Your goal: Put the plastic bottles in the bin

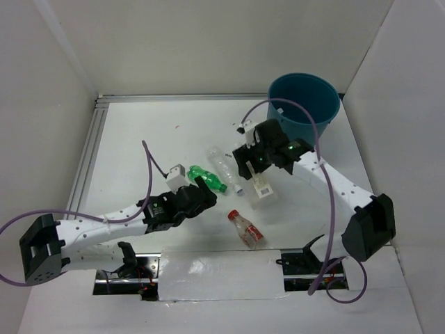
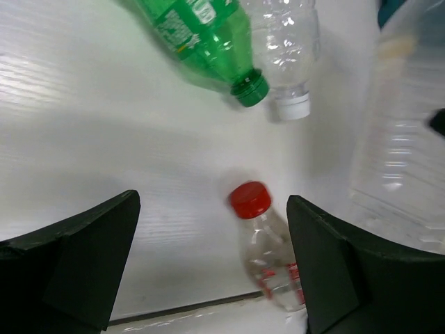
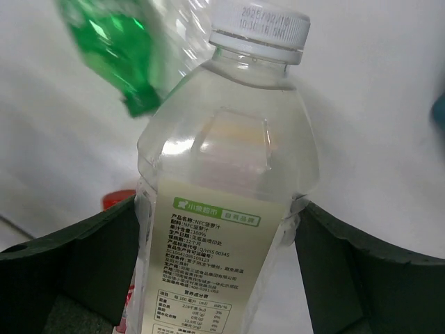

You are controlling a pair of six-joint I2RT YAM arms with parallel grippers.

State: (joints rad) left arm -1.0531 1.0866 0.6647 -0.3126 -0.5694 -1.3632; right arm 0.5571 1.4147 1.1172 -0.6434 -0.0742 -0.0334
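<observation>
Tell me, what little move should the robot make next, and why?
Probably lift the right hand and swing it back toward the teal bin. That hand appears closed on both sides of the white-capped labelled bottle, so the grasp looks done. The bin stands just beyond that arm and is not yet under the bottle.

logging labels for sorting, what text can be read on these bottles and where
"2025/02..." over "10:36:16": white cap of the clear bottle in the right gripper.
"NFC", "100%": its white label; remaining print too small.
Label on the green bottle: blurred.
Label on the red-capped bottle: too small.
</observation>
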